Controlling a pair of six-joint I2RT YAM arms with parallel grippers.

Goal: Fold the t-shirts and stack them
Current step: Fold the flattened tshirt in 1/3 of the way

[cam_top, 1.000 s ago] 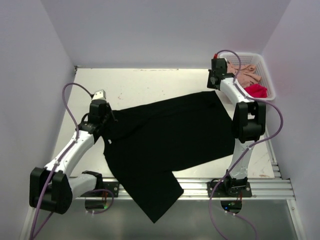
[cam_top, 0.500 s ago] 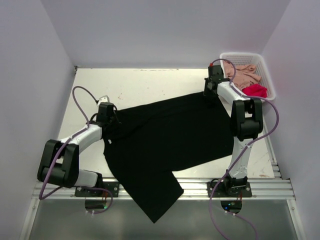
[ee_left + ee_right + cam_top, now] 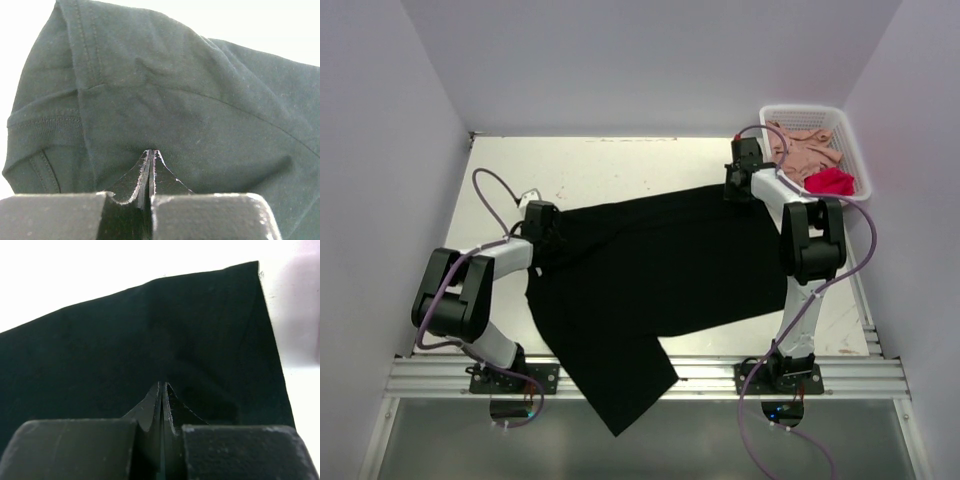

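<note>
Both grippers are fully closed and pressing on the black t-shirt point(image 3: 660, 270).

- The left gripper point(image 3: 151, 153) is pressing on cloth at the sleeve/shoulder end, with the seam just ahead of the tips.
- The right gripper point(image 3: 162, 386) is pressing on cloth near the far right corner, next to the basket point(image 3: 857, 150).
- The shirt is lying diagonally across the table point(image 3: 620, 165). Its near end is hanging off the front edge, over the rail point(image 3: 720, 372).
- The pink shirt point(image 3: 808, 150) and red shirt point(image 3: 832, 181) are sitting in the basket, not folded yet.

Risks as I'm reading them:

- Neither gripper is pinching cloth, with only the shut tips resting on it. If you're pulling the arms apart hard, one side is likely slipping out and you're losing the spread.
- The overhanging end is dragging over the rail. Pulling away from you could be snagging it, or its weight could be pulling the cloth out from under a gripper.
- The right arm's forearm is sitting above the shirt's right edge. A low sweep risks bunching the cloth under it.
- The right gripper is working close to the basket. A wide swing could be knocking it.
- I can't tell whether either gripper is pressing on one layer or two. Two layers would be spoiling the flatten.
</note>
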